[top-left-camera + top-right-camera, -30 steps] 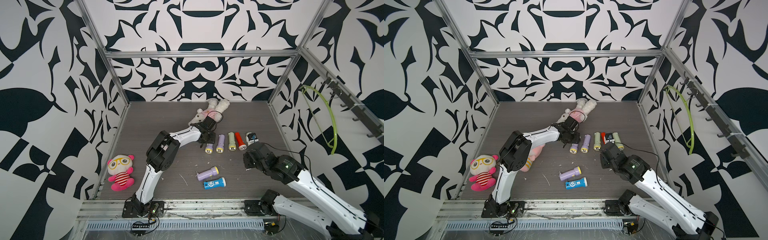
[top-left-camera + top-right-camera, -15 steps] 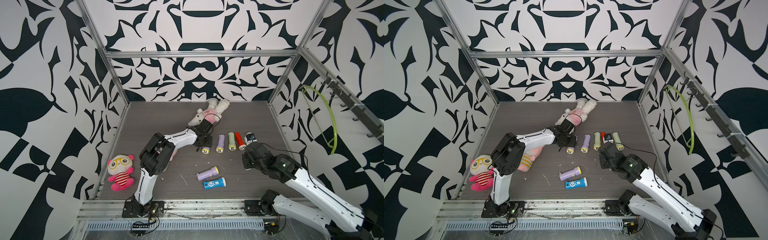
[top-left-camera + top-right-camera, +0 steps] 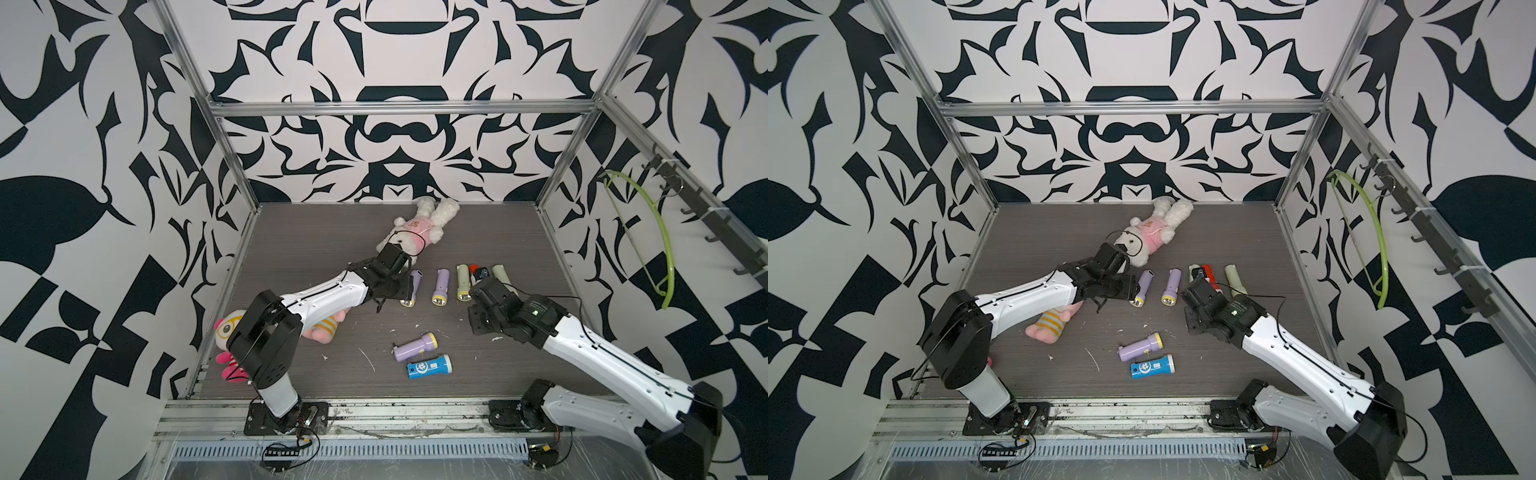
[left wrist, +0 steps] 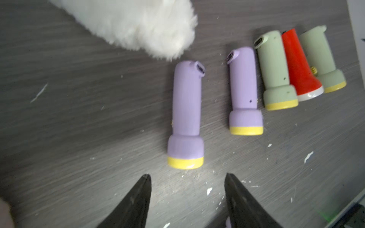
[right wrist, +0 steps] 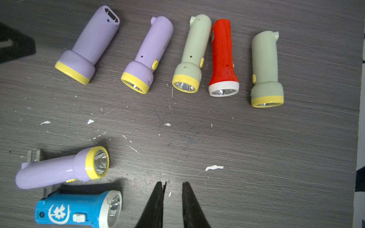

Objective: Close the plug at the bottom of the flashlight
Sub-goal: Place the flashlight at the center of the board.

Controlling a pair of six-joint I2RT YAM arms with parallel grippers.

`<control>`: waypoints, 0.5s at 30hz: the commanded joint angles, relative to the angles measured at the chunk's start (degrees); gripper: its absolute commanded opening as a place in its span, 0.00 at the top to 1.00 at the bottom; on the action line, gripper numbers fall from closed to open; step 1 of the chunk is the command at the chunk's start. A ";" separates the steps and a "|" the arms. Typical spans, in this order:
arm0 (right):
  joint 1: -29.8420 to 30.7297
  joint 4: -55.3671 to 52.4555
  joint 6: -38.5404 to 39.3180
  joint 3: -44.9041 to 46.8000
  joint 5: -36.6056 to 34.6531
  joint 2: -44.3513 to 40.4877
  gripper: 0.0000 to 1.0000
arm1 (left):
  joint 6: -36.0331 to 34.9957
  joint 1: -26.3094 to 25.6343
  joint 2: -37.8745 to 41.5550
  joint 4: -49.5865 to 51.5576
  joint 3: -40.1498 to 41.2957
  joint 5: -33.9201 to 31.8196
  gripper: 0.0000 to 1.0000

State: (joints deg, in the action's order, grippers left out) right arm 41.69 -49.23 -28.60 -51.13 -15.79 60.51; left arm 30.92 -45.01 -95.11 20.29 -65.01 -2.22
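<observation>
Two flashlights lie at the front with their plug prongs sticking out: a purple one and a blue one. Behind them is a row of five flashlights with their plugs folded in. My left gripper is open and empty, just short of the yellow head of the row's leftmost purple flashlight. My right gripper hovers over bare table beside the blue flashlight's lens. Its jaws stand a narrow gap apart with nothing between them.
A white plush rabbit lies at the back, close to the left wrist. A striped doll lies partly under the left forearm. A green hanger hangs on the right wall. White flecks litter the grey table.
The leftmost purple flashlight in the row has shifted slightly left. The left arm's elbow has swung left and toward the front, now covering the doll. The right arm has shifted left.
</observation>
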 commanded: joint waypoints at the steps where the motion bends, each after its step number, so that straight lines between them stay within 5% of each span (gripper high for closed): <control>1: -0.16 2.36 -0.76 -3.72 1.19 2.26 0.80 | -1.86 -0.23 4.66 -1.68 3.83 2.35 0.37; 3: -0.17 2.71 -0.67 -4.40 1.79 4.01 0.81 | -3.50 -0.87 7.29 -1.71 5.78 3.47 0.36; 7: -0.16 4.88 0.50 -4.50 7.15 6.74 1.00 | -7.01 -3.29 12.72 1.00 8.73 4.33 0.36; 15: 0.55 8.62 2.47 -4.14 17.96 12.76 1.00 | -1.26 -5.99 25.55 -0.34 20.20 10.24 0.42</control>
State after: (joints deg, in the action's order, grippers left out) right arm 41.78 -42.72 -27.18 -53.63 -2.20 72.14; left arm 27.38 -50.06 -73.19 19.53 -48.16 4.80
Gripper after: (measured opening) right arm 0.046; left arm 0.580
